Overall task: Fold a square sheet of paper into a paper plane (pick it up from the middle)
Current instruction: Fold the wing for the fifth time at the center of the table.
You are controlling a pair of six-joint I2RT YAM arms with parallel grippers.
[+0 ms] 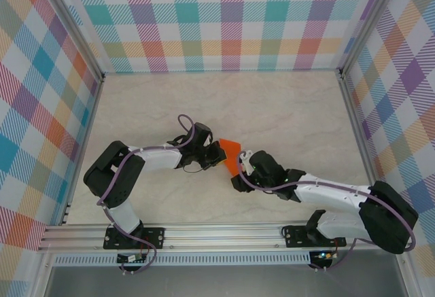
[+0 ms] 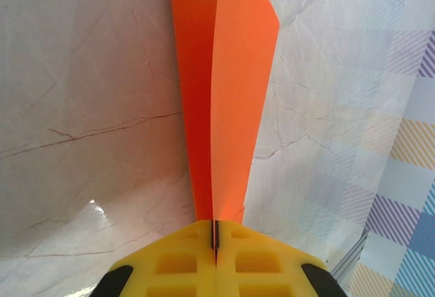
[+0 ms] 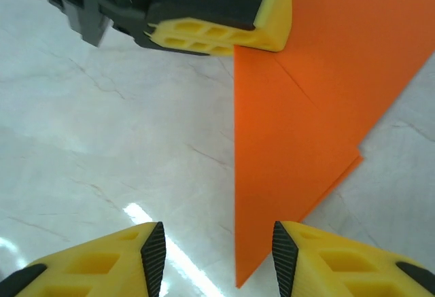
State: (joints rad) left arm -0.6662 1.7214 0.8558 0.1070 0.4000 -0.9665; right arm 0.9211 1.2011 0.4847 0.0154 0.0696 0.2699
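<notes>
Right claw [image 3: 214, 256] is nearest, a little toward the desk's [image 1: 285, 107] near edge from centre, jaws apart, nothing gripped; the lower corner of the square sheet of paper [image 3: 299, 127] pokes into the gap between its fingers, touching neither as far as I can see. Paper sits about mid-desk between the two claws, already folded over, with a diagonal crease showing and a second layer peeking out along one edge. Just beyond it is the left claw [image 2: 214, 234], jaws together and clamped on the paper at the fold, the two layers splaying apart away from the pinch. Can't tell if the paper's free end rests on the desk or hangs clear. Risks, my read: only one narrow pinch holds the sheet, so thin paper could swing or slip out; layers aren't flush, so if the right claw closes here it may press a crooked crease or crumple the corner; both claws pulling opposite ways could tear it at the fold
</notes>
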